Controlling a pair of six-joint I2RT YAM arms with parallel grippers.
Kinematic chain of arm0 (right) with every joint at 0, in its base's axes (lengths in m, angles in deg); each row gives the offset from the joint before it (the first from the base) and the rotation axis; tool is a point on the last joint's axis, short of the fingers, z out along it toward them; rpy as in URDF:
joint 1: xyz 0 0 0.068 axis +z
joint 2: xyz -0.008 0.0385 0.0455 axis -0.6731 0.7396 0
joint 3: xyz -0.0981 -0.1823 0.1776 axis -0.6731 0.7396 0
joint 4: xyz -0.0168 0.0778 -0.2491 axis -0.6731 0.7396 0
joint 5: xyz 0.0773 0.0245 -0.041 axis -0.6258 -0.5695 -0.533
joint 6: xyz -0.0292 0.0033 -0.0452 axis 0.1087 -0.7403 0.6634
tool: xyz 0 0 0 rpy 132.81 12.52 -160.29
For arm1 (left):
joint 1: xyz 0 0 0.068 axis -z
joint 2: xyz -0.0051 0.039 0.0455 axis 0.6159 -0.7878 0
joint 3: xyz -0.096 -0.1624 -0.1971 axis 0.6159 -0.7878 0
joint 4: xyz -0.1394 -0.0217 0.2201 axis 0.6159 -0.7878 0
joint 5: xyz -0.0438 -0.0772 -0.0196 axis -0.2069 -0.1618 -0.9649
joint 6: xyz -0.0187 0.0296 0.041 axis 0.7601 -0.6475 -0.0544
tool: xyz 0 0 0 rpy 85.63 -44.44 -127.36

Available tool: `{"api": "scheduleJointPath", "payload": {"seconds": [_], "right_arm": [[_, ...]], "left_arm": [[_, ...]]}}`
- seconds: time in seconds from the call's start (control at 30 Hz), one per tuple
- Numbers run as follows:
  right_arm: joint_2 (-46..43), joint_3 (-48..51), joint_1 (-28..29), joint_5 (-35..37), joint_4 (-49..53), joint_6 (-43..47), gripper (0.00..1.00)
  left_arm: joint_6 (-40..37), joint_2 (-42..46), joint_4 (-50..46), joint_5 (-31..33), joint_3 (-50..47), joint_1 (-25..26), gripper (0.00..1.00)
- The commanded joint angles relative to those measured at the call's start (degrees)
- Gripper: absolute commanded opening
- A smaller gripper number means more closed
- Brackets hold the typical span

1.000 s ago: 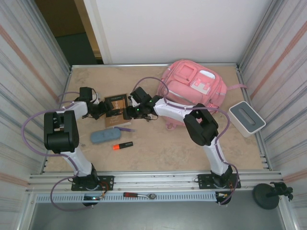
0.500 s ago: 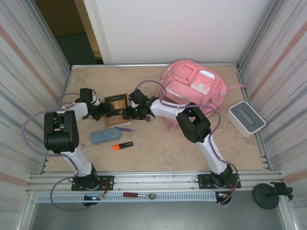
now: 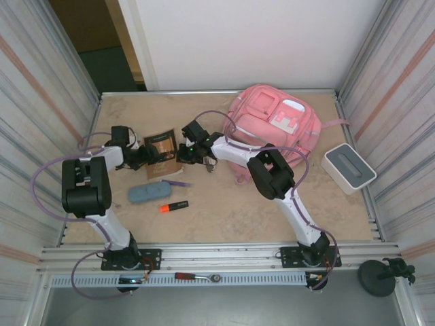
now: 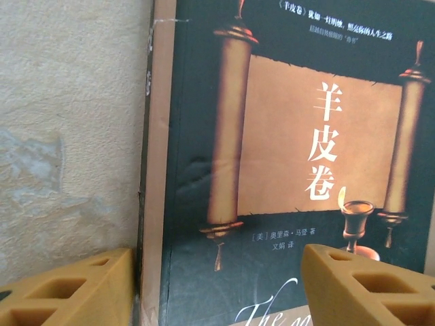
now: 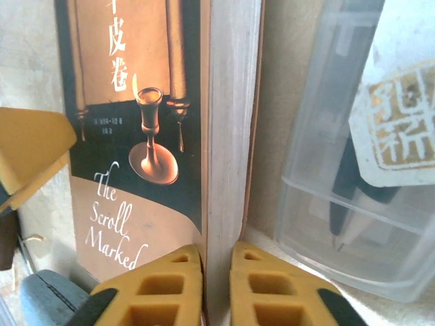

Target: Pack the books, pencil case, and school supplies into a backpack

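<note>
At the left of the surface (image 3: 224, 210), the left tool (image 3: 143, 157), released, fingers (image 4: 68, 288) wide apart astride the spine edge of the tan book (image 3: 162, 145) with its dark scroll cover. Below the book, blue-grey pencil case (image 3: 145, 193), purple pen (image 3: 178, 183) and orange-and-black marker (image 3: 174, 206). At the book's right edge, the right tool (image 5: 207, 285), clenched on the page edge, clear plastic case (image 5: 353, 170) just beside. Further right, pink backpack (image 3: 275, 125), then grey-white box (image 3: 349, 167).
</note>
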Motion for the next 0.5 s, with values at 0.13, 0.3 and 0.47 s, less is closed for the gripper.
{"api": "scheduleJointPath", "payload": {"seconds": [0.13, 0.3, 0.47], "right_arm": [[-2.44, 0.01, 0.72, -4.15, -5.37, -1.56, 0.00], [-6.28, 4.13, -0.70, -7.56, -11.14, -3.98, 0.00], [-10.28, 5.88, -2.72, -9.95, -13.98, -4.48, 0.00]], "left_arm": [[1.25, 3.16, 0.86, -1.48, -2.24, 0.13, 0.68], [4.29, 7.94, 4.89, -1.42, -5.46, -1.69, 0.73], [9.81, 14.34, 12.67, -7.11, -10.69, -4.50, 0.75]]}}
